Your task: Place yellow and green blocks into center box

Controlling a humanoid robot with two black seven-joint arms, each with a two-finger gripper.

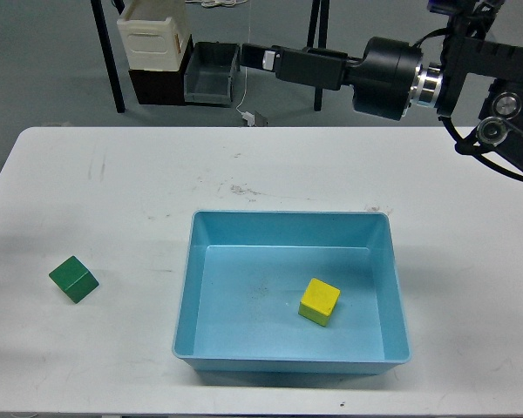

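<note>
The yellow block (319, 301) lies inside the blue center box (185, 287), right of its middle, tilted a little. The green block (73, 279) sits on the white table (113, 192) at the left, well apart from the box. My right arm is raised high above the table's far edge and reaches left across the top of the view. Its gripper (275, 59) is dark and seen from the side, pointing left, its fingers cannot be told apart, and nothing shows in it. My left gripper is out of view.
Beyond the table's far edge, on the floor, stand a white bin (154, 35) on a black crate, a grey crate (211, 74) and two black table legs. A cable runs down to a plug (249, 116).
</note>
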